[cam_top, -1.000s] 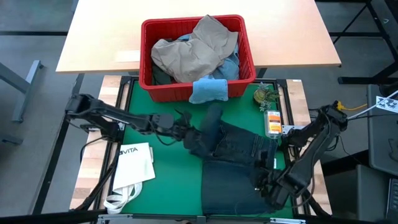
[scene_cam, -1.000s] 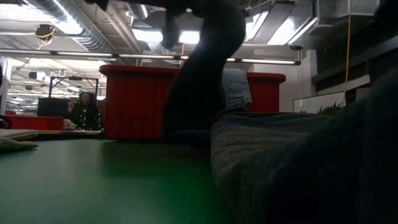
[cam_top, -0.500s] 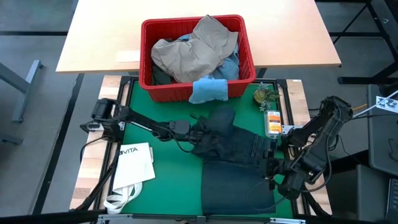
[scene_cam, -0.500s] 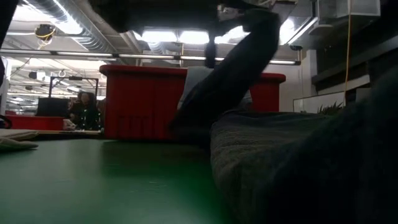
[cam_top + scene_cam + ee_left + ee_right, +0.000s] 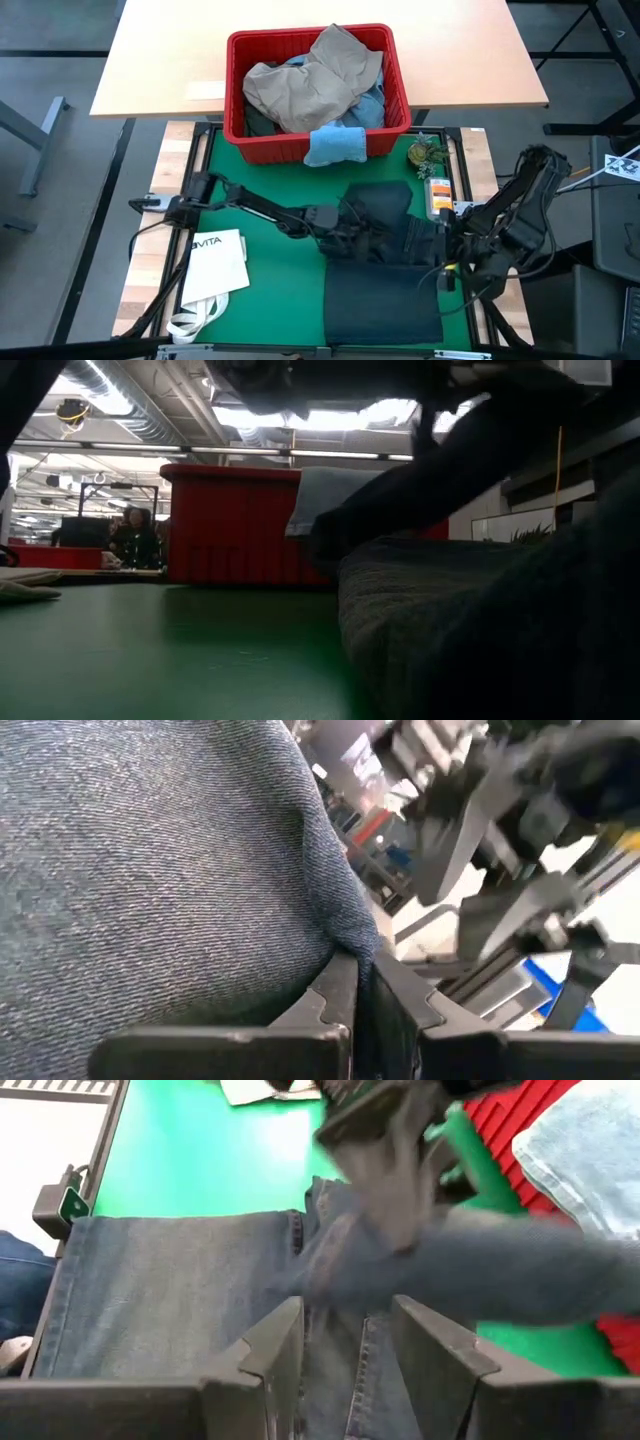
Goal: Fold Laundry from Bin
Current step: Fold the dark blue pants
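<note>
My left gripper (image 5: 345,222) is pinched tight on a fold of the dark jeans (image 5: 385,285), lifting that end so it can be laid over the flat half on the green mat (image 5: 265,280). My right gripper (image 5: 450,272) hangs open beside them at the mat's right edge, holding nothing, while the remaining clothes sit in the red bin (image 5: 240,135).

A white VITA tote bag (image 5: 212,262) lies flat on the green surface (image 5: 270,280), handles curled toward the near edge. A small green plant-like item (image 5: 426,153) and an orange-labelled packet (image 5: 439,197) sit by the far right edge — close together. Beyond stands a pale wooden table (image 5: 160,60).
</note>
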`<action>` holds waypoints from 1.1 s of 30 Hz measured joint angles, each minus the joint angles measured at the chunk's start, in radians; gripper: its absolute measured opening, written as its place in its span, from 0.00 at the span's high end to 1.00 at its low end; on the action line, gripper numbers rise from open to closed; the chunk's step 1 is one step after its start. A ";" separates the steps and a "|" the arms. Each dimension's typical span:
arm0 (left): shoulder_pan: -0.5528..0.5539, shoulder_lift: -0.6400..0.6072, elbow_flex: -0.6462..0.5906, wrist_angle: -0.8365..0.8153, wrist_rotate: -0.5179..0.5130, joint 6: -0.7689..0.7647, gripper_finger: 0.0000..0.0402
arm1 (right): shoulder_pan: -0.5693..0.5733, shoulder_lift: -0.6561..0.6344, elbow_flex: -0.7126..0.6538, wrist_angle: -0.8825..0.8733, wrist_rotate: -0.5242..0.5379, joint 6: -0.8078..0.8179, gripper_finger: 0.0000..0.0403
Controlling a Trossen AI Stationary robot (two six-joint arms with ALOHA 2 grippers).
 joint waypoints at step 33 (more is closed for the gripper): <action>-0.032 0.348 0.399 -0.190 -0.131 0.119 0.97 | 0.000 -0.007 0.000 -0.026 0.000 0.002 0.62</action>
